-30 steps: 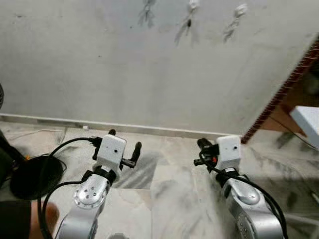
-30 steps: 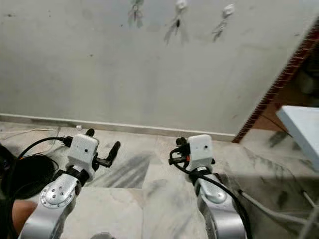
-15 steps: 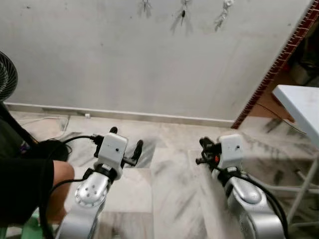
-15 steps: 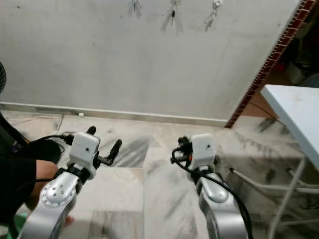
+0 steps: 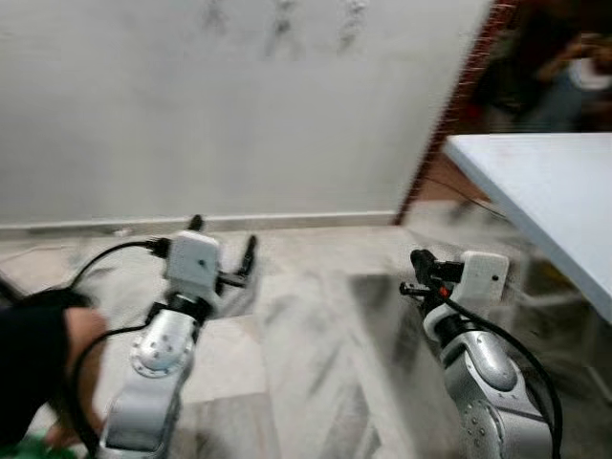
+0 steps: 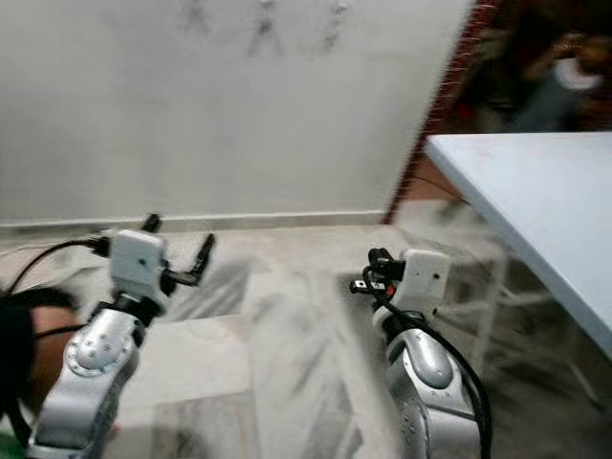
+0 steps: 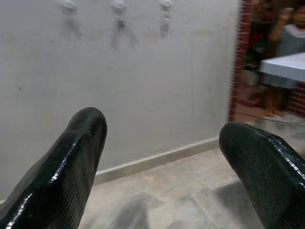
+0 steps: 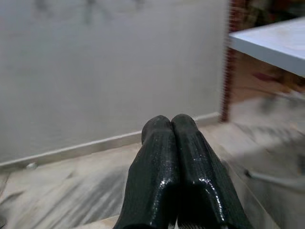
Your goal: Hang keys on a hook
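Closest to you, both arms ride low over the marble floor point(image 5: 316, 382): the left gripper point(image 5: 222, 251) with its fingers point(image 7: 71, 157) spread wide and empty, the right gripper point(image 6: 368, 271) with its fingers point(image 8: 174, 162) pressed together on nothing. Since a second ago the view has swung right, bringing a white table point(image 5: 535, 182) in beside you. Farthest off, blurred key bunches hang on the wall hooks point(image 7: 119, 9); I judge you're walking, carrying no keys.

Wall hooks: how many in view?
3, in a row high on the white wall: left hook, middle hook, right hook. Blurred; something hangs from each. More may sit beyond the frame.
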`<state>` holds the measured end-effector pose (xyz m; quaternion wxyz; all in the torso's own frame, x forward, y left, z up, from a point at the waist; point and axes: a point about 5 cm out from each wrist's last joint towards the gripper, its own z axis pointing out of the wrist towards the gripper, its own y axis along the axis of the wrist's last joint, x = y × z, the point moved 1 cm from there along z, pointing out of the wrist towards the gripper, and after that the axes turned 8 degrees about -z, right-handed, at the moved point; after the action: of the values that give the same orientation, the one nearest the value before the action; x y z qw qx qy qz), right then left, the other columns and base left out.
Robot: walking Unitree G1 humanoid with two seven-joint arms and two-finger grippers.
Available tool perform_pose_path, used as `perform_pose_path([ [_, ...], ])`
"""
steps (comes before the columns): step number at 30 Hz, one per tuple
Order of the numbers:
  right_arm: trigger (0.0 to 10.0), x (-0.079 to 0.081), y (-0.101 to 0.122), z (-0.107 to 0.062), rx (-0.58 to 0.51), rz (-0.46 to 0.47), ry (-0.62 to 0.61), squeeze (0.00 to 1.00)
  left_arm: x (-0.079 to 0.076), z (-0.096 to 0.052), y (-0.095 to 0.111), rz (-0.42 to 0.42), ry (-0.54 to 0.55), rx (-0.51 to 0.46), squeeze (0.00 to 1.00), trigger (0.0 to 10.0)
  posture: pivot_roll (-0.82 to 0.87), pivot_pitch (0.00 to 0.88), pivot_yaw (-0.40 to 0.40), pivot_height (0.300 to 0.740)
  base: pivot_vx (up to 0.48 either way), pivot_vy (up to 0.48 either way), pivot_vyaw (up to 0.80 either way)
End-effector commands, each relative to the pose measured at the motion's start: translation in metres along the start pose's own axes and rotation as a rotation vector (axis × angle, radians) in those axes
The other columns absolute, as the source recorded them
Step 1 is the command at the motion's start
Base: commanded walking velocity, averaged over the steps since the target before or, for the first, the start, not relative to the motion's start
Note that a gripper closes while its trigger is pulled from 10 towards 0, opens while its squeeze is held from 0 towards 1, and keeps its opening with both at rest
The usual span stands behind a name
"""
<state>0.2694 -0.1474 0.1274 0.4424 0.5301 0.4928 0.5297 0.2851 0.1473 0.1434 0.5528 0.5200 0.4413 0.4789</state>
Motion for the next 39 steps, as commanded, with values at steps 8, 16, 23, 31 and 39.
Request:
perform_pose_path([
  [8, 10.0, -0.003, -0.003, -0.001, 0.033, -0.023, -0.035, 0.00, -0.015, 0.007, 0.000, -0.043, -0.063, -0.004, 0.00, 10.0, 0.13, 0.052, -0.114, 0.740, 0.000, 0.000, -0.70],
  [16, 10.0, -0.004, -0.002, 0.002, 0.037, -0.049, -0.044, 0.00, -0.012, 0.013, 0.001, -0.051, -0.061, 0.003, 0.00, 10.0, 0.13, 0.052, -0.116, 0.740, 0.000, 0.000, -0.77],
  [23, 10.0, -0.006, -0.001, 0.002, 0.038, -0.056, -0.053, 0.00, -0.015, 0.014, -0.001, -0.054, -0.072, 0.015, 0.00, 10.0, 0.12, 0.057, -0.114, 0.740, 0.000, 0.000, -0.77],
  [31, 10.0, -0.007, -0.002, 0.002, 0.042, -0.056, -0.059, 0.00, -0.017, 0.014, -0.001, -0.053, -0.085, 0.018, 0.00, 10.0, 0.13, 0.055, -0.112, 0.740, 0.000, 0.000, -0.77],
  [39, 10.0, -0.007, -0.002, 0.003, 0.047, -0.055, -0.062, 0.00, -0.016, 0.015, 0.000, -0.054, -0.099, 0.019, 0.00, 10.0, 0.13, 0.053, -0.110, 0.740, 0.000, 0.000, -0.77],
])
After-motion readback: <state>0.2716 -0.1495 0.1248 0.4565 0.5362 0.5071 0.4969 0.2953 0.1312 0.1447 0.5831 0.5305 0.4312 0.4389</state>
